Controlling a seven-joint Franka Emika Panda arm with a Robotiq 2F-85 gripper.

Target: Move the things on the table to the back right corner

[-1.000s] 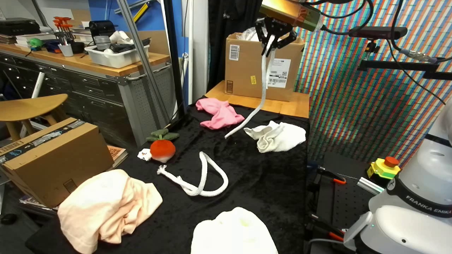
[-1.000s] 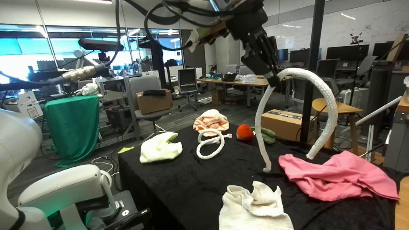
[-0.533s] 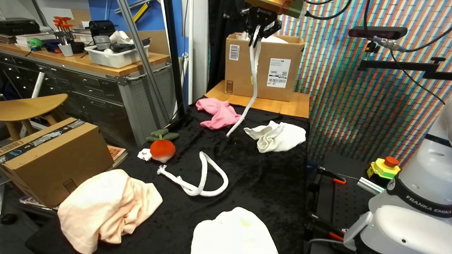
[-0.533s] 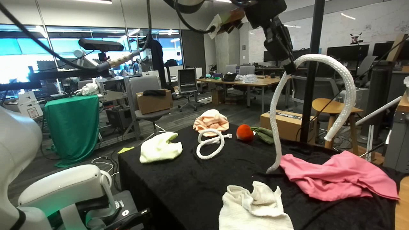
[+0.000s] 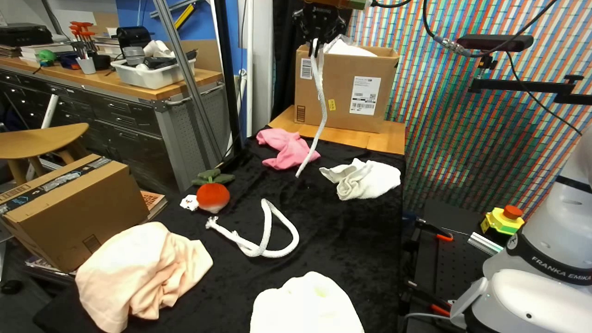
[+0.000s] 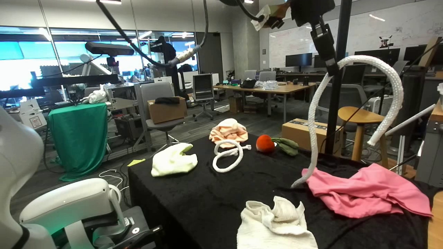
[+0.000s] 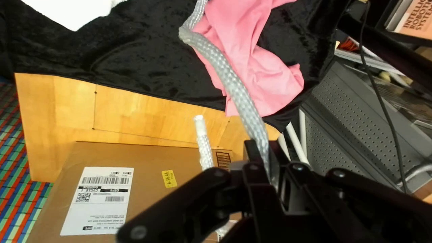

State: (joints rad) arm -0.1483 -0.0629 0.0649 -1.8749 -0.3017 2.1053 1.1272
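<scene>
A robot claw (image 5: 315, 50) is clamped on a white rope (image 6: 312, 124), gripping it partway along so that both ends hang down. In both exterior views it holds the rope well above the black-covered table (image 5: 333, 231). In the wrist view the rope is pinched between the jaws: one length runs off toward 11 o'clock, passing over a pink cloth (image 5: 286, 150), and a free end shows at 10 o'clock from the claw. The lower tip is just beside the pink cloth; whether it touches the table is hard to tell.

Picture the table as a clock in an exterior view, 12 at its far edge. The pink cloth lies crumpled between 11 and 12. A white cloth (image 5: 370, 180), folded over on itself, lies between 1 and 2. At 10, near the table's edge, is a red round object (image 5: 212, 196), green at its top. A second white rope (image 5: 273, 254) lies loosely looped near the centre. A large peach cloth (image 5: 143, 273) is bunched at 8, and another white cloth (image 5: 307, 307) lies at 6, partly out of view.

Beyond 12, a cardboard box (image 5: 342, 74) stands on a wooden strip (image 5: 391, 138), behind the claw from here. Outside the table, between 3 and 4, is the white robot arm (image 5: 545, 236), with a yellow-and-red button (image 5: 503, 221) at 3.
</scene>
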